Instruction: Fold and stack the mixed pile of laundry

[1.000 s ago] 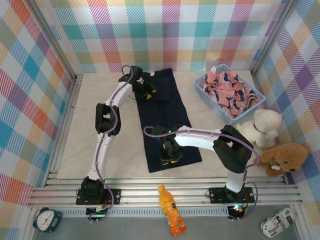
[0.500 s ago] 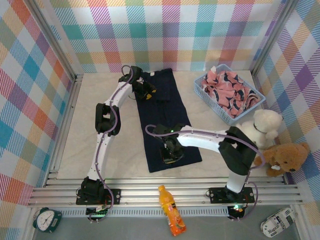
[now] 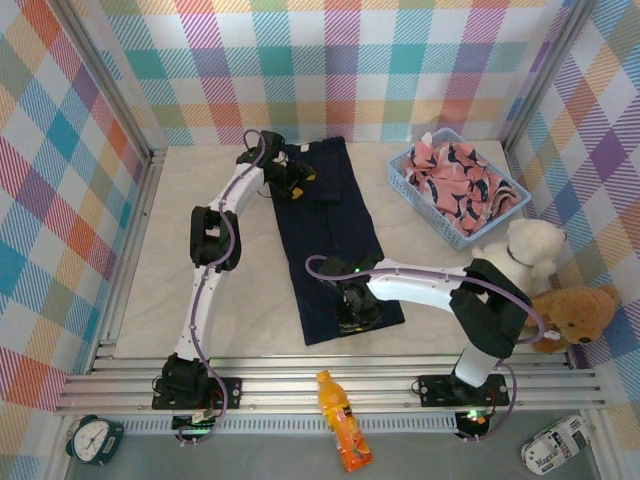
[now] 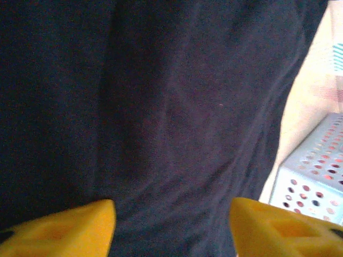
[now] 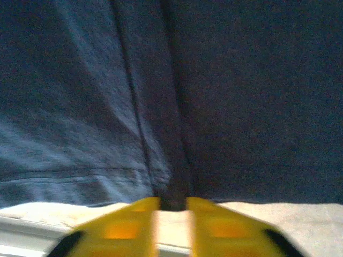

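Overhead view; both wrist cameras hug the T-shirt.

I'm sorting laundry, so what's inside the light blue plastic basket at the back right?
A crumpled pink cloth garment printed with navy-and-white shapes fills the light blue plastic basket. Anything beneath it, and the basket floor, is covered.
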Controlling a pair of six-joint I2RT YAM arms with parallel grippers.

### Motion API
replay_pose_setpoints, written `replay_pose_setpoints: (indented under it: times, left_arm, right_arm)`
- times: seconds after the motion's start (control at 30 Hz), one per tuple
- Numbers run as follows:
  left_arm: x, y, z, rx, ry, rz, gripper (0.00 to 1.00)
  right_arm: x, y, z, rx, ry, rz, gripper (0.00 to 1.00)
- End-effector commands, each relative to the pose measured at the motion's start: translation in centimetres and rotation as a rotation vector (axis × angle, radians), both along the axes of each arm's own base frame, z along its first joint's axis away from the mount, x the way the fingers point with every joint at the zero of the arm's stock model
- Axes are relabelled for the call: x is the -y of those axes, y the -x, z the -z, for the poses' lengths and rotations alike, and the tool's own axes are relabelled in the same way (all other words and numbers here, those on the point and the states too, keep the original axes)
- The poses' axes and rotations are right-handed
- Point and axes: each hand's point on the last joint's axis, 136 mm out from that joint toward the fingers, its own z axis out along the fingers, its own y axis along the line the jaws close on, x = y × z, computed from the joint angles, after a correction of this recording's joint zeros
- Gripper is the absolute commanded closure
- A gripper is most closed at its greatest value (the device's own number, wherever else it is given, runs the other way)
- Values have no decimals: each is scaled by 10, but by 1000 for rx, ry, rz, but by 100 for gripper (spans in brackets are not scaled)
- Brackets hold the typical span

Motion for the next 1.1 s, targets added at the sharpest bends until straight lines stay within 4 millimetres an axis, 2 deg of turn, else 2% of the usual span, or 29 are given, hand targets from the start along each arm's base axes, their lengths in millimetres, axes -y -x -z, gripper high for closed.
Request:
replay_pose_setpoints:
  times: [0.0,0.03,0.07,0.17,0.33,0.43,0.5,0.6,0.67,0.73,0.93,1.0,1.07]
  left_arm:
    - [-22,39,83,-234,-94,-13,22]
    - [-20,38,76,-221,-87,-5,8]
    - [-19,37,69,-207,-87,1,0]
    - [-19,33,39,-153,-90,19,0]
    - [-25,35,-25,-40,-138,59,0]
    - [-24,49,-54,-6,-158,96,0]
    - [-25,63,-66,7,-197,109,0]
    - [-29,97,-78,6,-270,99,0]
    - [-32,125,-81,-3,-311,75,0]
    - [-30,161,-78,-25,-349,59,0]
    - [-22,288,-36,-177,-408,-16,3]
    - [-17,321,-27,-194,-389,-60,6]
    - [-11,349,-22,-191,-409,-87,9]
  right_arm:
    - [1,-3,-13,22,2,14,64]
    - [3,-6,-18,40,0,17,60]
    - [4,-8,-22,60,-3,20,55]
    - [12,-18,-31,81,-3,55,48]
    - [26,-53,-48,116,-57,108,39]
    - [46,-74,-52,118,-83,153,33]
    - [62,-85,-50,97,-98,190,33]
    - [80,-92,-44,55,-132,218,33]
    - [89,-91,-40,34,-149,222,34]
    - [93,-86,-35,21,-162,201,36]
    - [109,-60,-23,15,-159,200,40]
    - [117,-52,-19,14,-155,222,41]
    - [116,-47,-15,8,-188,224,41]
